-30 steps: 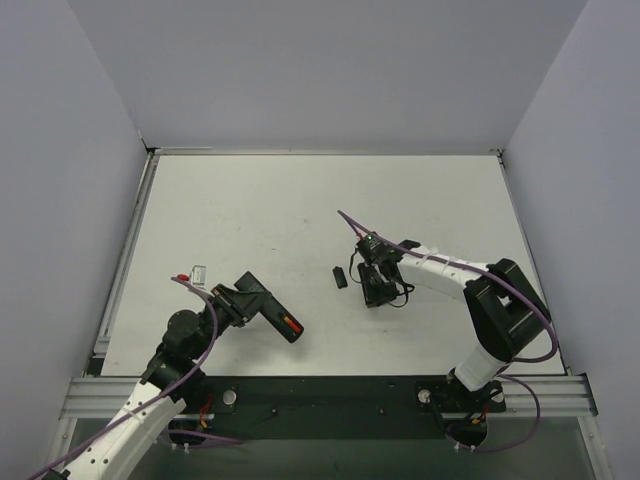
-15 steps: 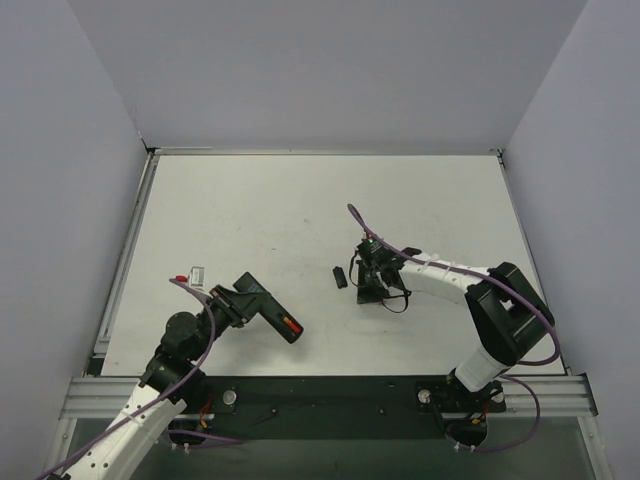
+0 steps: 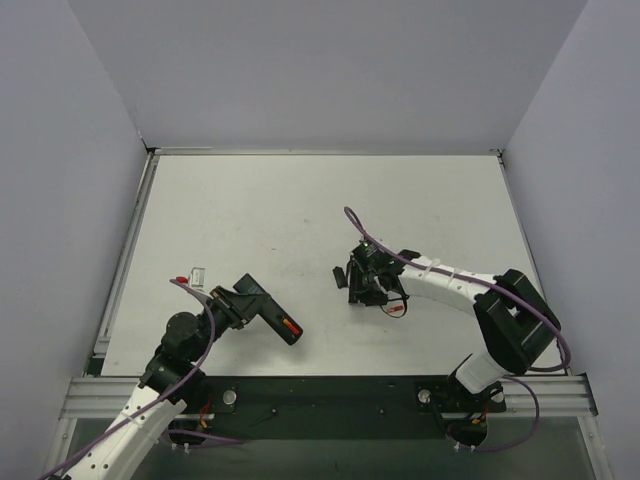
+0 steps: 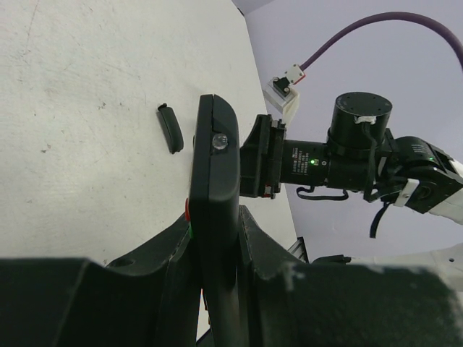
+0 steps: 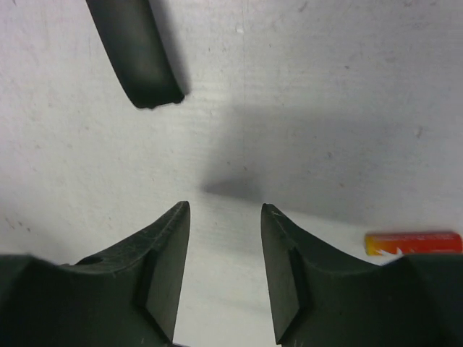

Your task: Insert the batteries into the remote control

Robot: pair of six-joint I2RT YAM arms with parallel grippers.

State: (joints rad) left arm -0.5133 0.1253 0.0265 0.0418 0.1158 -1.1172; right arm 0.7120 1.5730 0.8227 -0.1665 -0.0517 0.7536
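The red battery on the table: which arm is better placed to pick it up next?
Right. The right gripper is open and empty above the table, with the battery lying just beside it. The left gripper is shut on the remote.

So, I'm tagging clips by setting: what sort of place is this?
Probably a robotics lab test cell: a bare white table, plain grey walls boxing it in, an aluminium rail along its near edge.

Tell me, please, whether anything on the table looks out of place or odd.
Nothing looks damaged. The black cover piece lies loose on the table, apart from the remote control. One red battery lies on its side beside the right gripper, whose open jaws hold nothing.
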